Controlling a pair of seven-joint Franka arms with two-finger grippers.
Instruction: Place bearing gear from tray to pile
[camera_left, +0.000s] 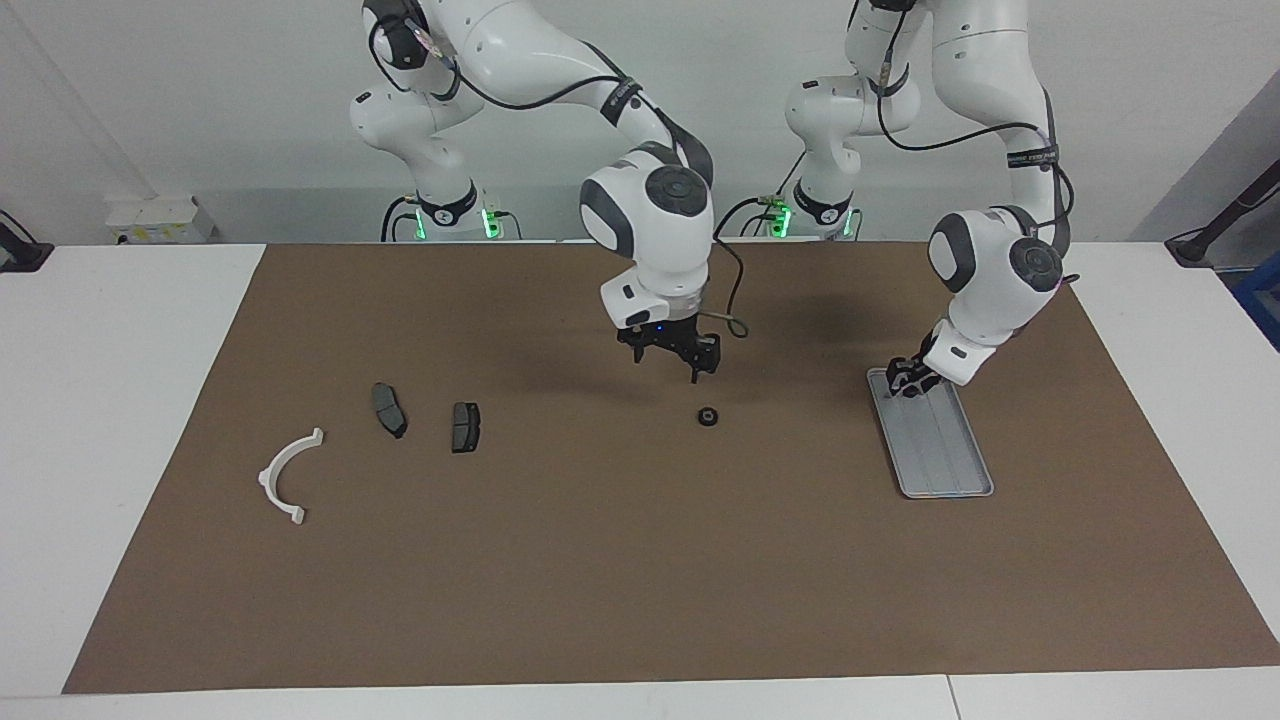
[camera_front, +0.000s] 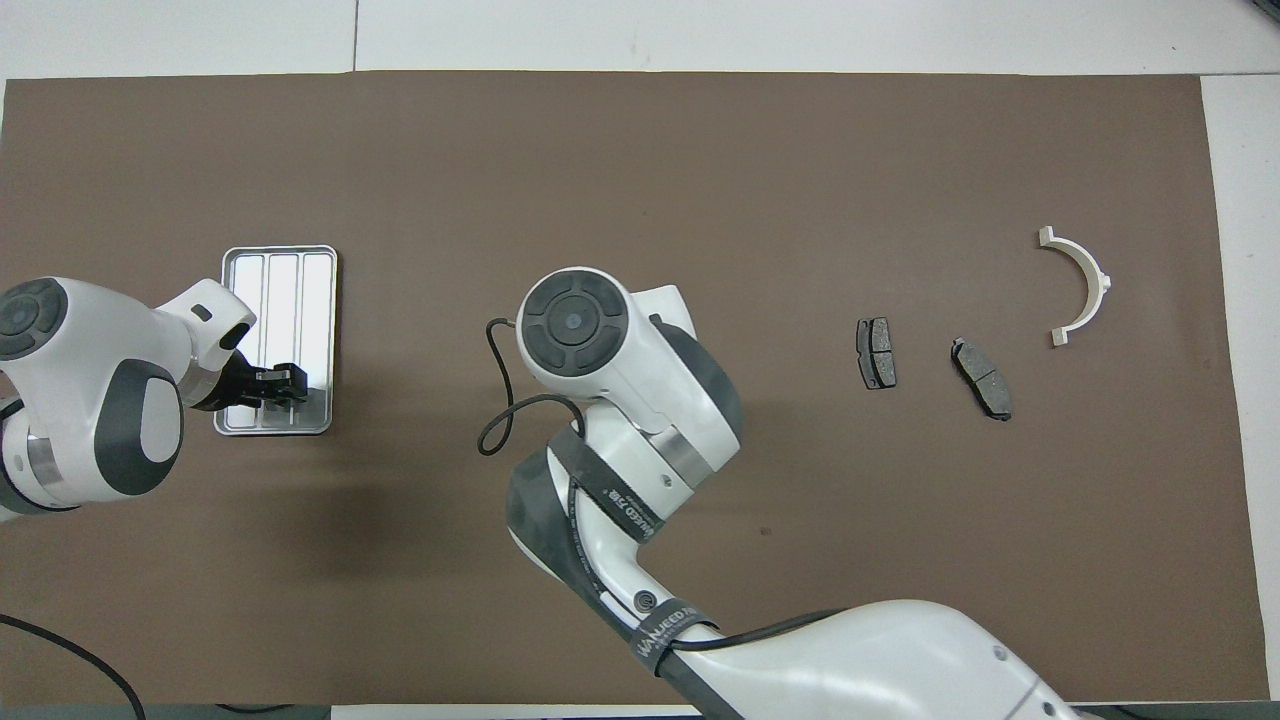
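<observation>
A: Facing view first: we see the bearing gear lying on the brown mat, mid-table, well apart from the tray, which sits toward the left arm's end.

B: We agree. The right gripper hangs over the mat just beside the gear, slightly nearer the robots, not touching it. Its fingers stand apart and hold nothing.

A: And the left gripper?

B: We find it low over the tray's end nearest the robots. In the overhead view it sits over that same end. We cannot tell how far its fingers are parted, or whether they grip anything.

A: Where is the pile?

B: Toward the right arm's end we see two dark brake pads side by side, and the white half-ring bracket farther from the robots. The gear lies well apart from them, between pile and tray.

A: From overhead, the right arm's wrist covers the gear.
</observation>
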